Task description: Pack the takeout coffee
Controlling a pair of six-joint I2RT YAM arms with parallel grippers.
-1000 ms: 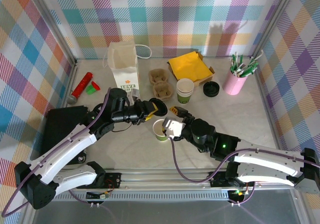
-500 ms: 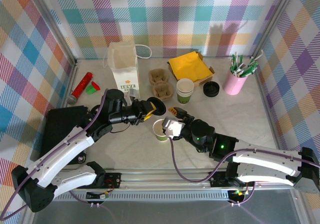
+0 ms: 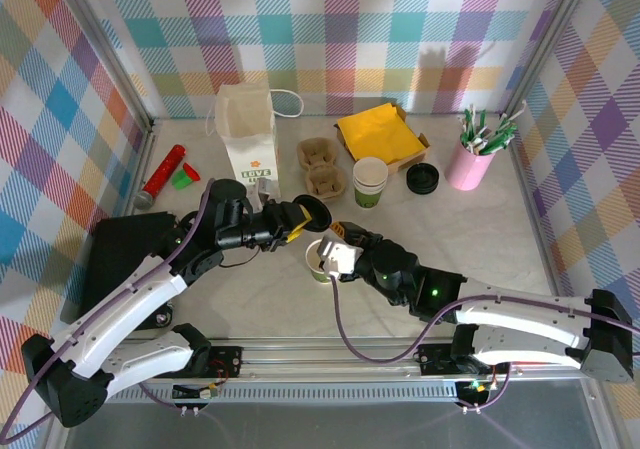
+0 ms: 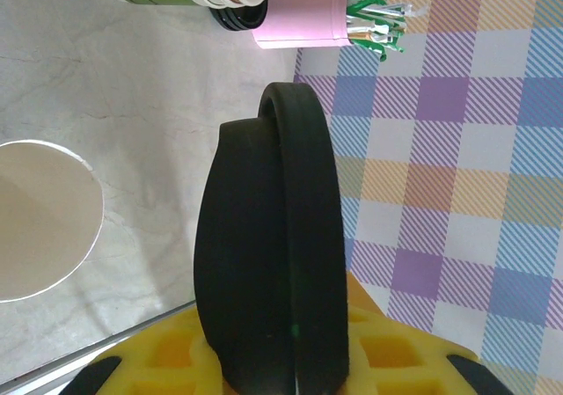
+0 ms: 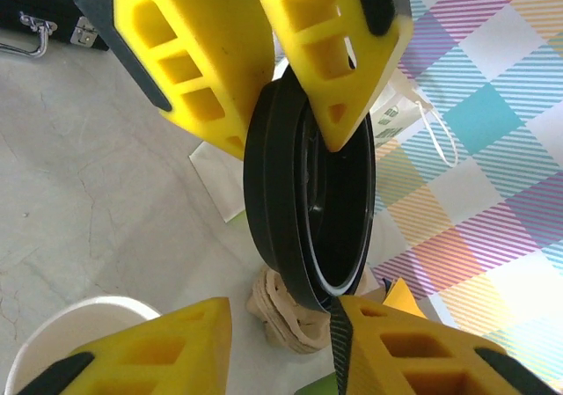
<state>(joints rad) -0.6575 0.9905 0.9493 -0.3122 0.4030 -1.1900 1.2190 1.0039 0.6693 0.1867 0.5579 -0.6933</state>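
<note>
A round black lid stands on edge in my left gripper, which is shut on it; up close the lid rises from between the yellow fingers. An open cream cup with green print stands just below it, without a lid. My right gripper reaches in from the right. Its jaws stand apart on either side of the lid's lower rim. The right finger is at the rim; the left one is clear of it.
A white paper bag stands open at the back. Cardboard cup carriers, a stack of cups, a loose black lid, yellow napkins and a pink straw holder lie behind. A black case sits left.
My right gripper has barely moved, and its jaws have narrowed around the lid's lower rim. The left gripper has shifted a little and still holds the lid.
</note>
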